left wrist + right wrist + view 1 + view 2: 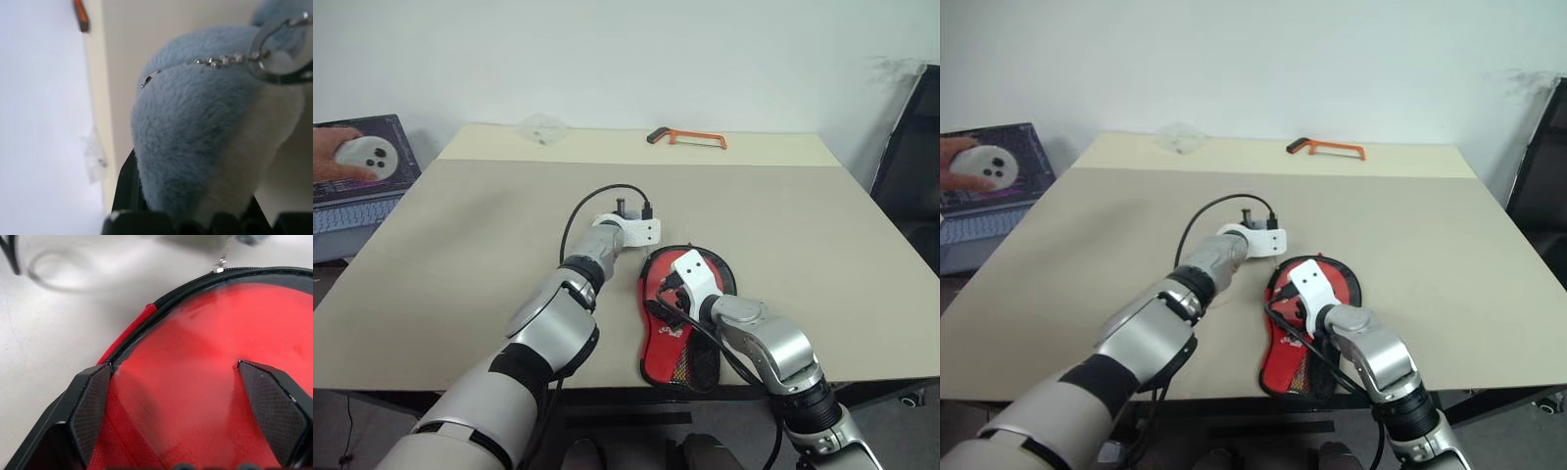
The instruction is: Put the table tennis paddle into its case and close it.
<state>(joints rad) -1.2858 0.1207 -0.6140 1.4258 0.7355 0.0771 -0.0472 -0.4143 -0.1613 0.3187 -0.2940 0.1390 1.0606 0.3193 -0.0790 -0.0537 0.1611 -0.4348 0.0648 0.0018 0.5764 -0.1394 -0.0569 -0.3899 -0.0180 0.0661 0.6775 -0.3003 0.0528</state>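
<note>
The case (677, 338) lies with its cover down at the near edge of the beige table (460, 255), its narrow end reaching almost to that edge, its rounded end pointing toward the middle of the table. The table tennis paddle (215, 357) lies inside it, red face up, ringed closely by the black zipper rim; a strip of the cover's red fabric shows beside its clear window. White lettering runs along the outside of the cover near the case's left edge, too small to read. The right gripper (178, 396) hangs low over the red face with its two fingers spread wide and nothing between them; whether its pads (90, 406) touch the cover cannot be told. The left gripper (628, 223) sits just beyond and left of the case, close above the table, its fingers drawn in on a blue and white plush charm (205, 142) that carries a metal ring and short chain. Around the case the tabletop is bare on all sides, wide to the left and right. At the far edge lie an orange-handled hacksaw (687, 137) and a crumpled clear plastic bag (541, 127). Off the table's far left corner a person's hand (331, 157) holds a white controller (367, 157) over a laptop (357, 191).
</note>
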